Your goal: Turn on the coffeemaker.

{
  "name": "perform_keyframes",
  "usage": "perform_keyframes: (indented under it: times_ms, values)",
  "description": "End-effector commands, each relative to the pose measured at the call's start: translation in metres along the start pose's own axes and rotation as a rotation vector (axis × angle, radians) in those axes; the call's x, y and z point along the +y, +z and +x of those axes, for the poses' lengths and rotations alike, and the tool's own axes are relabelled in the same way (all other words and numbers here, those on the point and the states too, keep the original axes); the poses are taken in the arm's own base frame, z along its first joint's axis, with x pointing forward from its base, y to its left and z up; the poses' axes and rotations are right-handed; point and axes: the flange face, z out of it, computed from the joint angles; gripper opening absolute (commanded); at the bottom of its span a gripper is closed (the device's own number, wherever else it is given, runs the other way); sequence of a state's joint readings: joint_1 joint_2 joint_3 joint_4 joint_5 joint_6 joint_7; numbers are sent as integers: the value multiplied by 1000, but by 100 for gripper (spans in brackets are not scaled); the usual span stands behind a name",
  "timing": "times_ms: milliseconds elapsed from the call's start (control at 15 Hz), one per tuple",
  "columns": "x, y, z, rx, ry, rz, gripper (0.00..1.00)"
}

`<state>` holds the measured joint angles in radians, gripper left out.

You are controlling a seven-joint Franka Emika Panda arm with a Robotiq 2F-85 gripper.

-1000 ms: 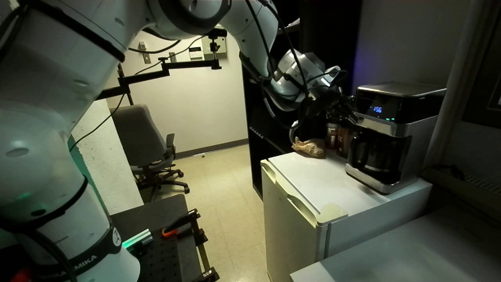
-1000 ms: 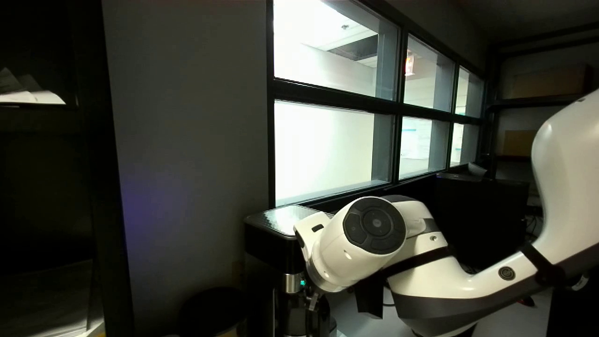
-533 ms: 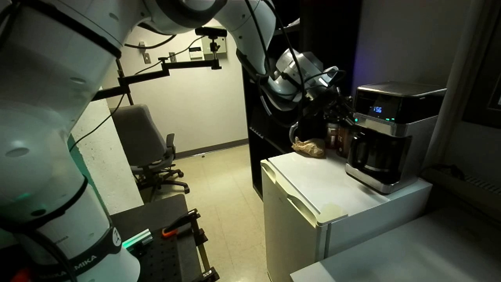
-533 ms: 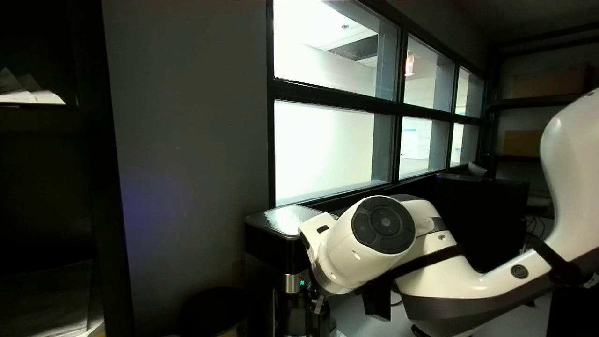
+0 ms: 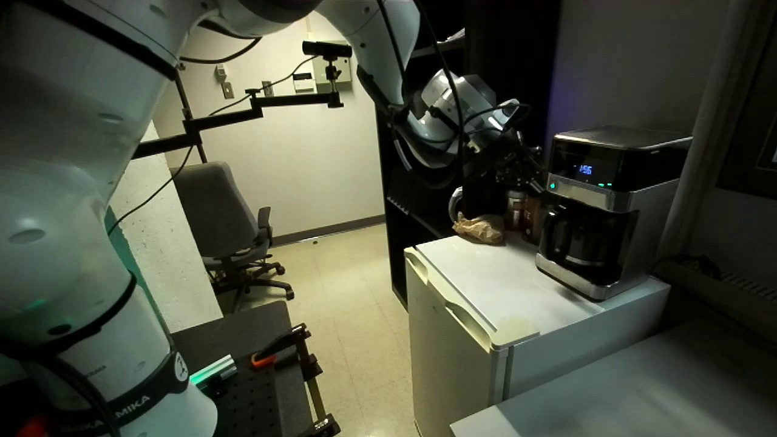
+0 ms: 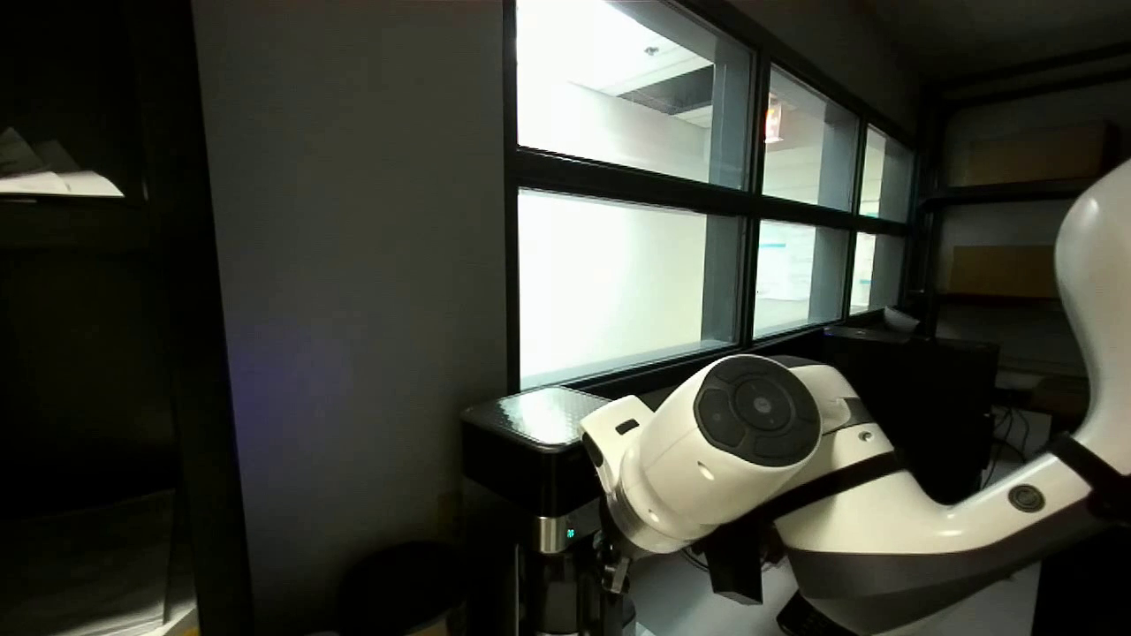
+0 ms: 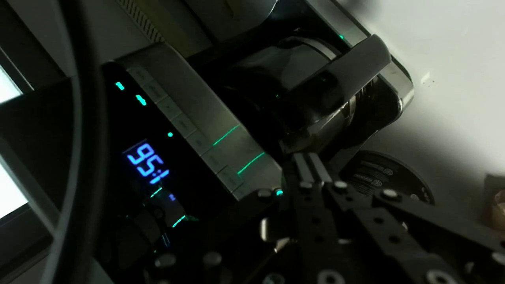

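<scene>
- One gripper (image 7: pixel 311 167) is seen in the wrist view, its two fingertips (image 7: pixel 302 168) set together, with nothing held between them.
- One coffeemaker (image 5: pixel 646 212) is placed just beside the tips; in an exterior view a narrow gap is left between them and the end of its metal band (image 5: pixel 586 192).
- On its one display (image 7: pixel 148 162), three blue digits are shown; near these, two green marks and one green dot are lit, and one green light (image 7: pixel 279 192) is lit at the band's end.
- One carafe (image 5: pixel 587 240) is housed in the lower half, with one handle (image 7: pixel 347 71).
- The coffeemaker is carried by one white mini fridge, its base set close to the side edge; a bare stretch of top is left open toward the front edge.
- At the far end, two containers (image 5: pixel 515 215) and one crumpled brown bundle (image 5: pixel 479 228) are placed side by side.
- Farther off, open floor (image 5: pixel 340 291) is left between the mini fridge and one grey chair (image 5: pixel 203 209).
</scene>
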<state>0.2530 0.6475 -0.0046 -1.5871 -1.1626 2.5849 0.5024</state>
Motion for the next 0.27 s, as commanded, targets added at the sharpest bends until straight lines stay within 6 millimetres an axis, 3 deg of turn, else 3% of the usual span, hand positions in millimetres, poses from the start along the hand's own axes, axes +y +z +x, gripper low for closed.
perform_keyframes:
  times_ms: [0, 200]
  values:
    - [1, -12, -6, 12, 0, 8, 0]
    - [1, -15, -9, 14, -3, 16, 0]
